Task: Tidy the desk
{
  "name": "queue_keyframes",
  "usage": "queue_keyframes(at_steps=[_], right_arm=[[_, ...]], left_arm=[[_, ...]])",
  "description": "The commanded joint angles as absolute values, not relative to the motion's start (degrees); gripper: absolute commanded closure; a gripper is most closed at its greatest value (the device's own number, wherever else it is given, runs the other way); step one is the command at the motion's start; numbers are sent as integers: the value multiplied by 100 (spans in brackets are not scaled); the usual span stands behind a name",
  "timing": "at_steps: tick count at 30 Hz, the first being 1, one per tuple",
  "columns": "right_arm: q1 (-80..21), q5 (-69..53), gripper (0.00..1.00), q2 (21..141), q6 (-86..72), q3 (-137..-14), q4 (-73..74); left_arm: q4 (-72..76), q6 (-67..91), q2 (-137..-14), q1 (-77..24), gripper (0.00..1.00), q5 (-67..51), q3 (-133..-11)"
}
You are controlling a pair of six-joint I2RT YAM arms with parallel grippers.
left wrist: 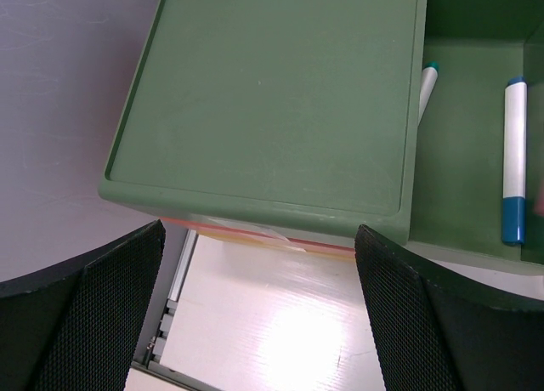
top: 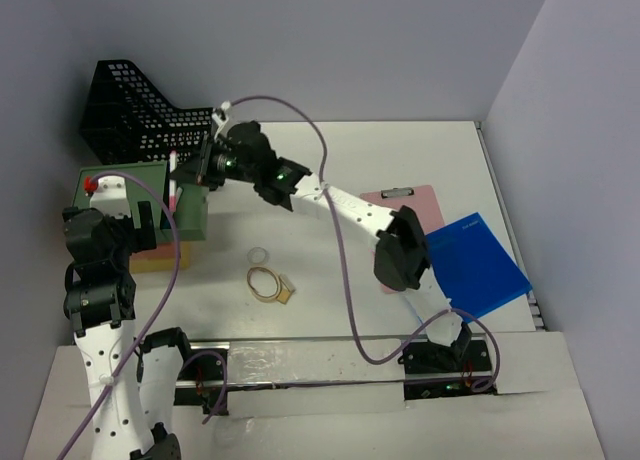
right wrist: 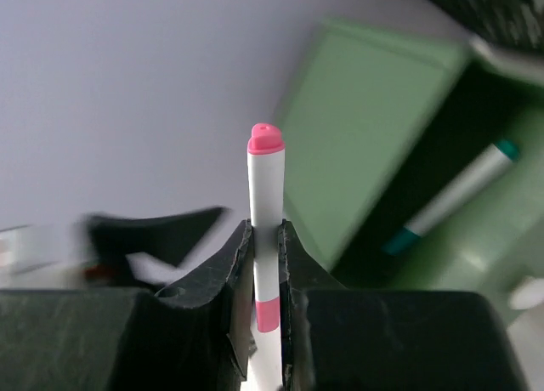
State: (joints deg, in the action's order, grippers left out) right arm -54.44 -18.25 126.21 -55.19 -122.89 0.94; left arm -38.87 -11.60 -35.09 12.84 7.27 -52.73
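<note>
- The desk point(top: 400, 155) lay white and flat under both arms, reaching to the lavender walls on three sides.
- The right gripper point(right wrist: 266, 255) was pinching a pink marker point(right wrist: 265, 178) near the middle of its barrel. Most of the barrel and the cap stood clear of the fingers. It hung over the green organizer point(top: 190, 215) near the left edge.
- The left gripper point(left wrist: 259, 314) was spread wide and held nothing, just in front of the organizer's near wall.
- Risk: with so short a grip, the marker would likely pivot or slip if its free end struck the organizer's wall on the way down.
- Risk: the two arms were close together at the organizer, so a careless move could have knocked one against the other.
- Risk: the organizer sat on a yellowish block point(top: 150, 258), and a sideways push might have shifted or tipped it.
- The organizer's open compartment held a teal-capped marker point(left wrist: 427, 85), partly behind the divider, and a blue-capped marker point(left wrist: 513, 161). Its broad shallow tray showed nothing in it.
- A black mesh basket point(top: 135, 110) stood at the far left corner; I could not tell its contents.
- A pink clipboard point(top: 420, 205) and a blue folder point(top: 475, 265) lay toward the right edge.
</note>
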Motion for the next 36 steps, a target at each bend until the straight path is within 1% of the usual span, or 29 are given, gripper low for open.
queue_keyframes(at_steps=[1, 3, 4, 7, 10, 14, 20, 22, 25, 28, 30, 33, 36], right_arm=[[-5572, -1811, 100, 12881, -5840, -12764, 91], [-5576, -1566, 99, 13010, -5696, -12963, 247], [-5578, -1525, 97, 13017, -5685, -12940, 260], [-5581, -1501, 83, 13001, -5638, -12793, 288], [-5599, -1544, 65, 12957, -5476, -12730, 396], [-5607, -1591, 52, 12844, -5349, -12666, 342], [-5650, -1564, 40, 12683, -4995, -12832, 537], [-5647, -1452, 38, 12502, -4784, -12824, 649], [-5631, -1363, 40, 12206, -4674, -12601, 619], [-5560, -1255, 42, 11793, -4837, -11892, 248], [-5485, -1187, 44, 11462, -5036, -11237, 58], [-5422, -1052, 47, 11332, -5128, -10864, 26], [-5309, -1180, 49, 11393, -5396, -10649, 20]], left_arm=[[-3770, -1125, -3498, 1301, 1, 686, -5370], [-3783, -1125, -3489, 1289, 1, 689, -5379], [-3788, -1128, -3489, 1287, 1, 694, -5379], [-3764, -1129, -3474, 1283, 1, 697, -5346], [-3771, -1117, -3498, 1283, 1, 644, -5320], [-3787, -1133, -3466, 1283, 1, 692, -5352], [-3781, -1125, -3454, 1283, 1, 645, -5284], [-3766, -1116, -3467, 1296, 1, 598, -5286], [-3762, -1139, -3466, 1292, 1, 644, -5323], [-3765, -1240, -3463, 1283, 1, 662, -5344], [-3832, -1312, -3509, 1277, 1, 458, -5350], [-3941, -1318, -3616, 1254, 1, 186, -5426], [-4066, -1347, -3973, 1237, 1, 225, -5759]])
